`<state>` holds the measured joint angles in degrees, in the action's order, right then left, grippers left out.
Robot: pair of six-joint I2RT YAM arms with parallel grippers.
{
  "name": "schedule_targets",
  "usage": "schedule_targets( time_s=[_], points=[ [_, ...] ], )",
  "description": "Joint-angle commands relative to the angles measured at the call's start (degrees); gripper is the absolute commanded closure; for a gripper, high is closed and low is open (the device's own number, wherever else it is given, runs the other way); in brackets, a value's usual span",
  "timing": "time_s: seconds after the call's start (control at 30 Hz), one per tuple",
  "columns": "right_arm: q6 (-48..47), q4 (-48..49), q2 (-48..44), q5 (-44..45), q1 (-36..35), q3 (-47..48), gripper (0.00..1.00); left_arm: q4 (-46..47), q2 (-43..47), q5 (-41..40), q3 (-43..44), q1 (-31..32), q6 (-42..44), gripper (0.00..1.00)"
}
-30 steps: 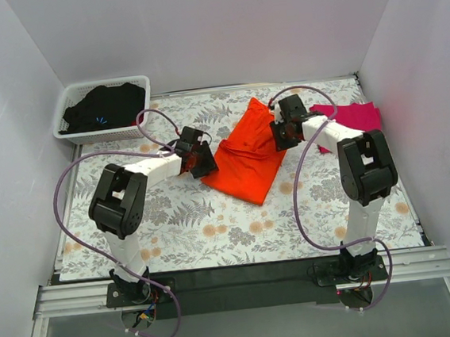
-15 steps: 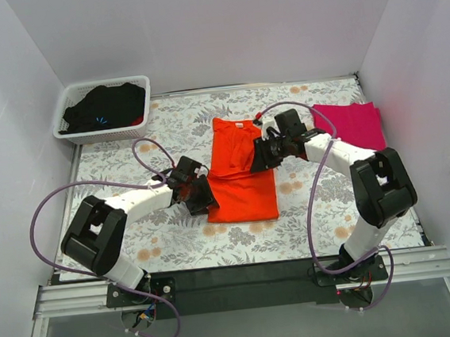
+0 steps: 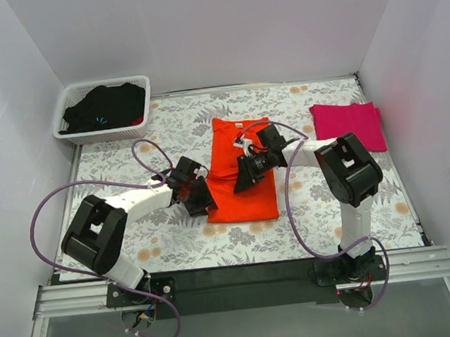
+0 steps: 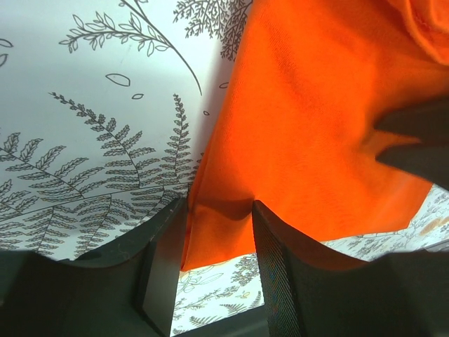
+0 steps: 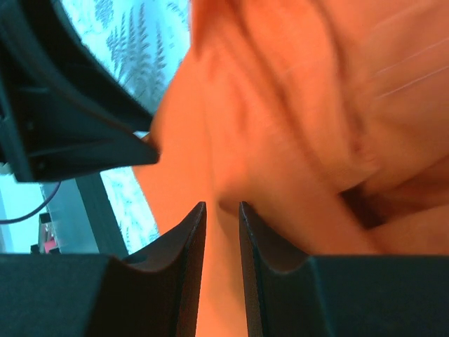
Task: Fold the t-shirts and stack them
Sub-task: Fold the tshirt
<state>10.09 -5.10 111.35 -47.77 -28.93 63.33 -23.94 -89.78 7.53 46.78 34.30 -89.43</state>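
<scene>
- Since half a second ago the right tool (image 3: 242, 175) has slid from the right edge of the orange t-shirt (image 3: 243, 205) onto its middle. The left tool (image 3: 199, 200) and the shirt lie as they did then.
- Orange t-shirt: flat, folded to a long strip in the middle of the worktop (image 3: 176, 241), with its collar end toward the far edge.
- Magenta t-shirt (image 3: 348, 123): folded near the far right corner, close to the right edge and well apart from the orange one.
- Open room: bare worktop lies on both long sides of the orange strip and along the near edge. A white basket (image 3: 105, 82) of dark clothes fills the far left corner.
- Left tool: still part shut. In its wrist view the fingers (image 4: 165, 267) stand apart, with the shirt's near left corner lying between them on the worktop.
- Right tool: low over the orange cloth, its fingers (image 5: 189, 260) almost together with only a thin slit between. Orange shows in the slit, but I cannot tell whether any cloth is pinched.
- Both tools sit close together, facing each other across the near half of the shirt.
</scene>
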Motion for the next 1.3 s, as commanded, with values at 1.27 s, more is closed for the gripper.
schedule_targets(
  time_s=[1.27],
  points=[
    [8.0,5.2,-32.5,7.4,11.7,-21.6,0.70,0.2,-15.5,-5.3,22.0,2.2,12.0,0.73]
  ],
)
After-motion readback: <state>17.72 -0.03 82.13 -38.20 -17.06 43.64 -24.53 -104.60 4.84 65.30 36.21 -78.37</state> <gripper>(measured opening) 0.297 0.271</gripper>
